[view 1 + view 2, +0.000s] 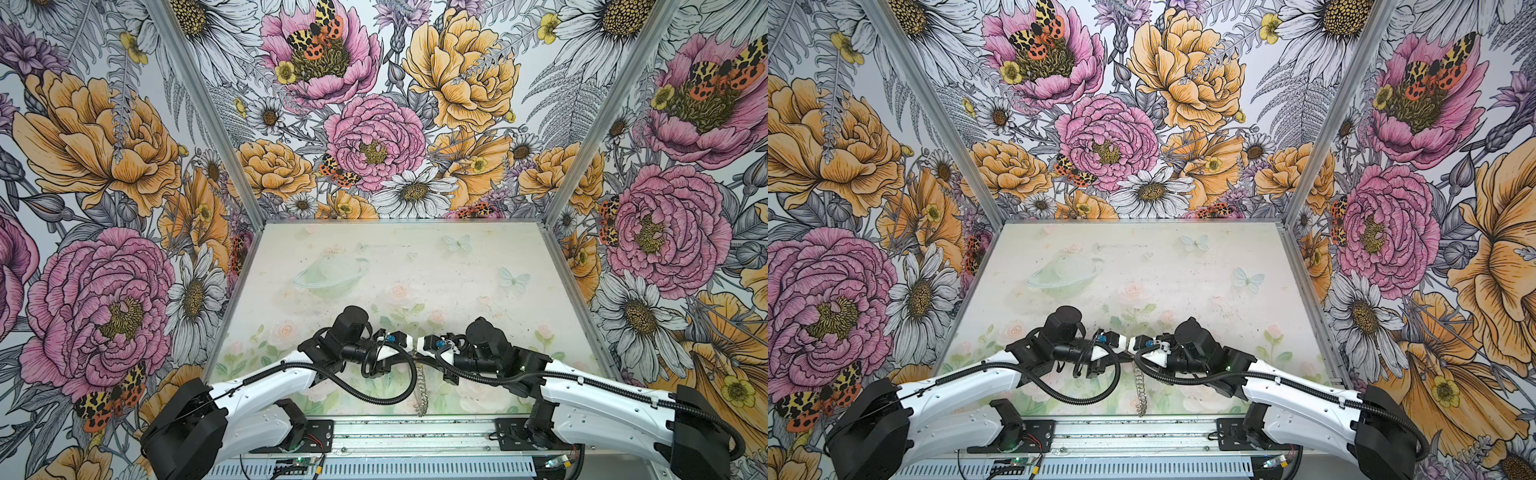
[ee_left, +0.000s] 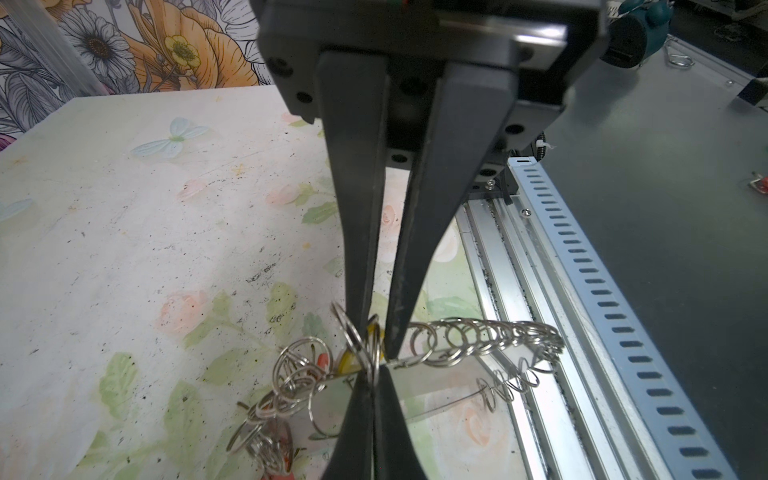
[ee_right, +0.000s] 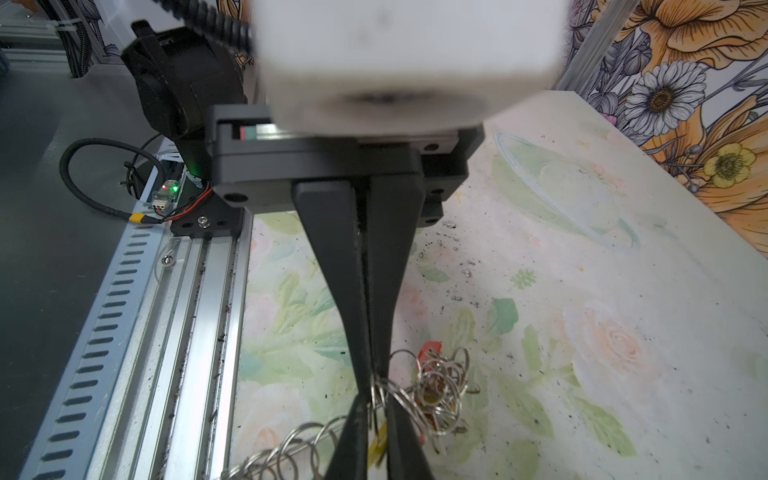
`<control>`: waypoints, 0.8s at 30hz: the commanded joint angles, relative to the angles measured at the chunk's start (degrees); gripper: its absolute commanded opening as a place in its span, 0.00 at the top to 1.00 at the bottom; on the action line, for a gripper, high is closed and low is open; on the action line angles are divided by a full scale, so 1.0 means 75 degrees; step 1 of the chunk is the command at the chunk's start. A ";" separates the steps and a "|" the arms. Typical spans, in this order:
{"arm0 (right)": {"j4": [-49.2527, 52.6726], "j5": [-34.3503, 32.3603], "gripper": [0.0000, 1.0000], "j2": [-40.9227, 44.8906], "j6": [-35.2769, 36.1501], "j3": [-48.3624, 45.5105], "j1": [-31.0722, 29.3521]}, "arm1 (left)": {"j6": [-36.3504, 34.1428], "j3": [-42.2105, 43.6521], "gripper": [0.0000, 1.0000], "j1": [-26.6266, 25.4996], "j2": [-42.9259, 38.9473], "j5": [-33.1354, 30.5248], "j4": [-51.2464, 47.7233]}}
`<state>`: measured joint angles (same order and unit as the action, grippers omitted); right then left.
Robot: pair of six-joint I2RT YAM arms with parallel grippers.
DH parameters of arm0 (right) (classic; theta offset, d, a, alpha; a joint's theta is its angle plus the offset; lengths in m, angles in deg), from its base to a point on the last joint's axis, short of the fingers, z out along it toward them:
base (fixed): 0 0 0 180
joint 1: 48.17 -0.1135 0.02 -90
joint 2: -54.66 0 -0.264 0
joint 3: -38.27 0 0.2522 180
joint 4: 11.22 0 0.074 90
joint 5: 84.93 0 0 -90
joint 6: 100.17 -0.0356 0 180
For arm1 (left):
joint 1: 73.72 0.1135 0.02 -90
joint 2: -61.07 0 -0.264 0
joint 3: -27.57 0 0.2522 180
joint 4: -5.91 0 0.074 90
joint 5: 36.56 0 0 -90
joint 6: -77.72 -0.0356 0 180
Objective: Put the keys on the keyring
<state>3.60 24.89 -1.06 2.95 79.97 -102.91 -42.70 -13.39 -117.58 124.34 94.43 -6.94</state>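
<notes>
Left wrist view: left claw (image 2: 376, 357) pressed shut on the rim of the keyring (image 2: 457, 372), which is held between both arms over the near tabletop (image 2: 124, 249). Right claw (image 3: 376, 388), fingers a sliver apart, appears to nip a split ring (image 3: 384, 395). Yellow-tagged key (image 2: 348, 363) sits among the rings alongside. Likely light, rigid, slick steel with springy coils; grip the flat rim or the plastic tag.

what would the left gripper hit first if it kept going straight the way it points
Likely the right gripper: the two point at each other, tips almost meeting. Only small split rings of the keyring, pinched by the left gripper, lie between; the gap is hard to judge.
</notes>
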 commanded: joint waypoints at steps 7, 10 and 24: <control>-0.0024 0.0106 0.94 -0.0086 0.0067 0.0255 -0.0015 | -0.0071 -0.0150 1.00 -0.0047 -0.0042 0.0293 0.0149; -0.0024 0.0029 0.97 -0.0088 0.0078 0.0270 -0.0015 | -0.0035 -0.0138 1.00 -0.0047 -0.0046 0.0280 0.0184; 0.0207 -0.1579 1.00 0.0383 0.0324 0.0216 0.0034 | 0.1811 0.0189 0.77 0.0070 -0.0540 -0.0533 0.1148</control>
<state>6.68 17.28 -0.06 4.48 80.70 -102.95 -37.12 -13.12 -117.54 122.52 92.16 -3.42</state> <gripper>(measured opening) 0.047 0.221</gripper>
